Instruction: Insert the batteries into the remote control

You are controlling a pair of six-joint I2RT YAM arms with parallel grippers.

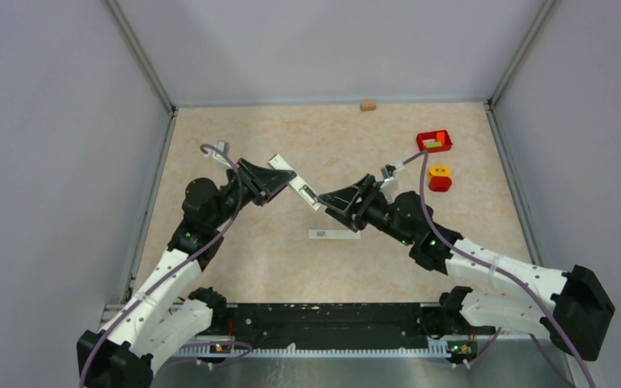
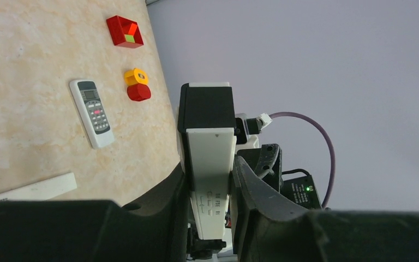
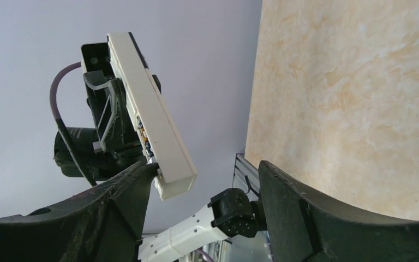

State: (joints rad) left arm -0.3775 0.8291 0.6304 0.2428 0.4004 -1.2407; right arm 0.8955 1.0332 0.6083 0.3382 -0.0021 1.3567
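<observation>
Remote control (image 2: 91, 112) lies well clear of left gripper (image 2: 210, 185), which is clamped on a white casing (image 2: 210, 147). Right gripper (image 3: 207, 166) is wide open just beside that.

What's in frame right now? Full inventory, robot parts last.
remote control: 1, white with dark screen and grey buttons, flat on the table, shown only by the left wrist view
long white unit: 1, white, held in the air between the arms
white bar: 1, white with small label, mid-table
red box: 1, red, far right; green and orange bits inside
yellow block, red block: 1 each, touching, near the box
tan block: 1, far edge
table: 1, beige marbled
left gripper: black, shut on the long white unit
right gripper: black, open, at the unit's free end
</observation>
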